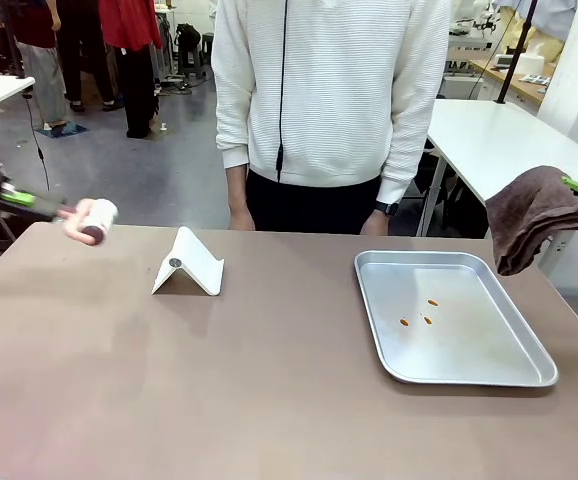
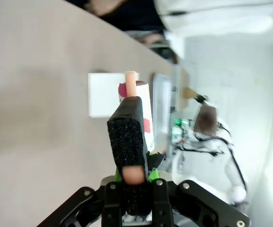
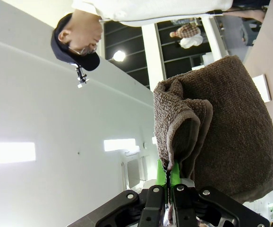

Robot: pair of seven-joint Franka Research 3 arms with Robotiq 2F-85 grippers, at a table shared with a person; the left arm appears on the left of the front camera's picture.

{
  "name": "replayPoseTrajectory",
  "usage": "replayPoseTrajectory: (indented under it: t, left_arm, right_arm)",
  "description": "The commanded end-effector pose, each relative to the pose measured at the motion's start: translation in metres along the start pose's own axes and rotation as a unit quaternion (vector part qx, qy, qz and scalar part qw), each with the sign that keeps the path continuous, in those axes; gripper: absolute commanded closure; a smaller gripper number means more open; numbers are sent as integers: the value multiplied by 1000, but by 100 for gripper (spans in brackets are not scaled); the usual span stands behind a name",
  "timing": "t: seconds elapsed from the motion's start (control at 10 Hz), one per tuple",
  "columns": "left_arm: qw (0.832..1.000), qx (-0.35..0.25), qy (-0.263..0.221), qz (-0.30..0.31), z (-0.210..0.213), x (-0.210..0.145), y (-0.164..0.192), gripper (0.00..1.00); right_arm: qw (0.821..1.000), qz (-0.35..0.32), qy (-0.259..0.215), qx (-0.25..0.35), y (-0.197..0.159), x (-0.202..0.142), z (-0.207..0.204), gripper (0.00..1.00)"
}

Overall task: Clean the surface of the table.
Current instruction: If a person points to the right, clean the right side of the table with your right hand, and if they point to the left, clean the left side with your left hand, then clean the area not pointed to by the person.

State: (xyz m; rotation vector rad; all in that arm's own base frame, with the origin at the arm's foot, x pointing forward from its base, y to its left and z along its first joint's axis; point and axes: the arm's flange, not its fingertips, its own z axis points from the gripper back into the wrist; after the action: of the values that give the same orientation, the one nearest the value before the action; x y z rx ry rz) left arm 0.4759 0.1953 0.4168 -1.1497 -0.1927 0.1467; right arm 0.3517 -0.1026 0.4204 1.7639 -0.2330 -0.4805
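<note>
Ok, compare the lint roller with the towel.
The lint roller is small, white and rigid, on a pink handle; the towel is bigger, dark brown, drooping in folds. The left gripper holds the roller at the table's left end; the right gripper holds the towel at its right. Both are off the tabletop.

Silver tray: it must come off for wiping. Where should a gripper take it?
Probably the raised rim of the silver tray, midway along its right side, coming down from above: it lies flat on the table, so only that upturned lip offers a pinch.
</note>
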Motion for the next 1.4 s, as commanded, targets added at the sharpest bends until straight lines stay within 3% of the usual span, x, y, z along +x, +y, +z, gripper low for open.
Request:
replayPoseTrajectory:
  t: [0.0, 0.3, 0.6, 0.7, 0.8, 1.3]
  left_arm:
    - [998, -42, 30, -34, 44, -32, -8, 79]
    - [995, -89, 24, -33, 127, -86, 5, 79]
    - [977, -155, -122, -83, 176, -133, 30, 79]
    - [981, -140, -115, -75, 171, -129, 34, 79]
    - [988, -125, -74, -50, 180, -136, 25, 79]
    - [988, -125, -74, -50, 180, -136, 25, 79]
  right_arm:
    - [1000, 6, 5, 7, 2, -1, 1, 100]
    - [1000, 6, 5, 7, 2, -1, 1, 100]
    - [1000, 6, 5, 7, 2, -1, 1, 100]
    - [1000, 6, 5, 7, 2, -1, 1, 100]
    - [1000, 6, 5, 7, 2, -1, 1, 100]
    - [1000, 6, 5, 7, 2, -1, 1, 100]
